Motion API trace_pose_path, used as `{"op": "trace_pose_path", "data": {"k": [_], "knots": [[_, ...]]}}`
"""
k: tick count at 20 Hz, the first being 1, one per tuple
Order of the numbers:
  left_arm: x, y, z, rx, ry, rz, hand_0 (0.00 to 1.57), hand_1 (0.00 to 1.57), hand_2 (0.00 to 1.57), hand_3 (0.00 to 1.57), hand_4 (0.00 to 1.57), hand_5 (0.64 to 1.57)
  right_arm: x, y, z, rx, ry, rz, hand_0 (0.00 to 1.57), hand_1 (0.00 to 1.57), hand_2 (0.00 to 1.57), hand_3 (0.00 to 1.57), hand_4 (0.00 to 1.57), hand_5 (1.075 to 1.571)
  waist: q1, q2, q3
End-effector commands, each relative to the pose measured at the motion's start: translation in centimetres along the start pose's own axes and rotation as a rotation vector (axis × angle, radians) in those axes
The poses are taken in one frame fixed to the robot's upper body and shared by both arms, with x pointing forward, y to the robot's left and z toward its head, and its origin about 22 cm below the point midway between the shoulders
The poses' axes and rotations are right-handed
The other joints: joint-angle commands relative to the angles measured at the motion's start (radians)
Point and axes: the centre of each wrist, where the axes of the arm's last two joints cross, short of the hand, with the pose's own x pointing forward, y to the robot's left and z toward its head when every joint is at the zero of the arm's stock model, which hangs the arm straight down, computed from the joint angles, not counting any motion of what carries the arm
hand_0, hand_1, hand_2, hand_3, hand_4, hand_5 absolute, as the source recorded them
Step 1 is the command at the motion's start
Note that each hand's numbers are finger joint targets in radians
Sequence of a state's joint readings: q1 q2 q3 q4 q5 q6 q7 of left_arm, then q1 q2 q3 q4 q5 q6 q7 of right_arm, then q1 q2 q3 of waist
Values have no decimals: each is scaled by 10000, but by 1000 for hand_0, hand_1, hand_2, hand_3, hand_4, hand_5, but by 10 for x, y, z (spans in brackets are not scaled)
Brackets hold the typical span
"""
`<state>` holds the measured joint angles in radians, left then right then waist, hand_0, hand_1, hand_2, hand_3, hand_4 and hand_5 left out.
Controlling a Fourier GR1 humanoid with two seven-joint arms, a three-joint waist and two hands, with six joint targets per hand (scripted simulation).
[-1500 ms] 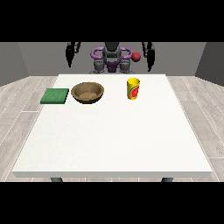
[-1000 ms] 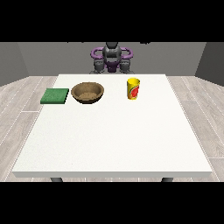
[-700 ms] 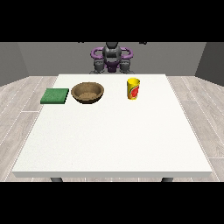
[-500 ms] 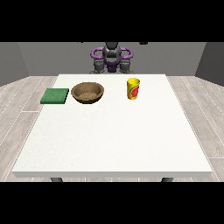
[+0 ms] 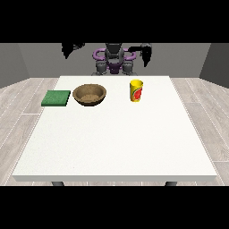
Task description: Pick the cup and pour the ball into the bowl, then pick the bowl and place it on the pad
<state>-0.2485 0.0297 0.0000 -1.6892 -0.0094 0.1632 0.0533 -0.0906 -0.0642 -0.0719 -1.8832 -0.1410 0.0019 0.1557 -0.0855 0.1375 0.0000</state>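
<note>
- Yellow cup (image 5: 136, 90) with a red mark on its side stands upright on the far part of the white table (image 5: 116, 143), right of centre in the view. The ball cannot be seen from this angle.
- Wooden bowl (image 5: 90, 94) sits left of the cup, well apart from it, upright with its opening up.
- Green pad (image 5: 56, 98) lies flat just left of the bowl, near the table's left edge, not touching the bowl.
- Robot torso (image 5: 114, 58) shows behind the far table edge, grey with purple rings.
- Hand at the view's right (image 5: 146, 52) is raised beside the torso, well above the table and touching nothing; whether its fingers are apart or together cannot be told.
- Hand at the view's left (image 5: 72, 47) is raised at the top of the scene, holding nothing; its fingers cannot be told either.
</note>
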Motion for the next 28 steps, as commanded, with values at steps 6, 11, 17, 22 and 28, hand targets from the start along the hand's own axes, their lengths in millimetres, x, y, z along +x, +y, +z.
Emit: {"op": "trace_pose_path", "data": {"k": [6,11,17,22,28], "knots": [[-70,37,-6,96,-162,-387,0,0,0,0,307,1480,3,-29,-10,306,-826,195,0,0,0,0,683,1553,-355,1082,-4],[-104,50,2,42,43,-335,0,0,0,0,0,1442,-16,-56,-3,145,-742,35,0,0,0,0,662,1558,-447,983,-2],[-122,10,-12,-413,604,-573,0,0,0,0,169,1422,-21,-66,-28,-246,-167,84,0,0,0,0,667,1562,-59,576,-1],[-145,29,-9,-5,545,-393,0,0,0,0,211,1435,-38,-78,-13,-153,-339,198,0,0,0,0,673,1563,-348,782,-1],[-163,38,-4,833,212,-1621,919,919,1316,1379,1243,1538,12,-84,-30,810,-882,14,0,0,0,0,662,1569,-1287,1428,-7]]}}
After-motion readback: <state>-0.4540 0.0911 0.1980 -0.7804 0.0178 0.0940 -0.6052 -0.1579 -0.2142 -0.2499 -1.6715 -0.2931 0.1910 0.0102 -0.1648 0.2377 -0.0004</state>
